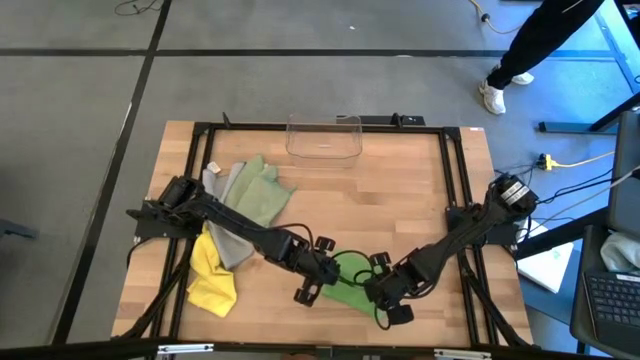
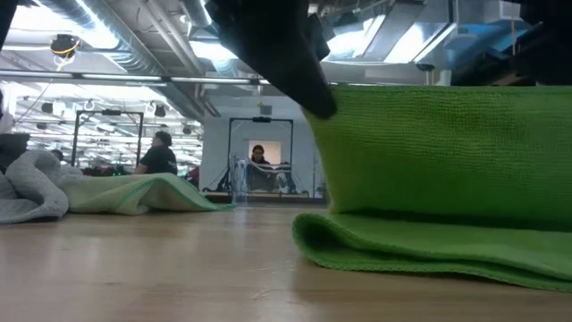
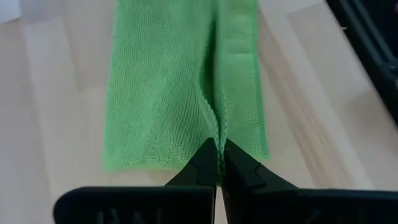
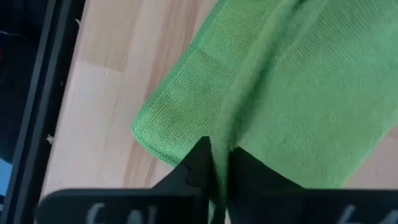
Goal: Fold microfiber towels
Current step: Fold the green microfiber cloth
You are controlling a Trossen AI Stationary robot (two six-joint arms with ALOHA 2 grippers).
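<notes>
**Two grippers pinch one green towel**

Wooden surface (image 1: 400, 200) carries everything. A clear plastic bin (image 1: 323, 137) stands at its far edge. Near the left arm's base lie the pale sage towel (image 1: 262, 192), the grey towel (image 1: 228, 215) and the yellow towel (image 1: 212, 277), bunched together. The bright green towel (image 1: 350, 280) lies partly folded at the near middle. The left gripper (image 3: 219, 163) is closed on its edge; the right gripper (image 4: 214, 165) pinches a raised fold with narrow jaws.

Industrial lab hall: exposed ceiling ducts (image 2: 134, 40), framed wooden table (image 1: 400, 200), people at workstations (image 2: 161, 154).
</notes>
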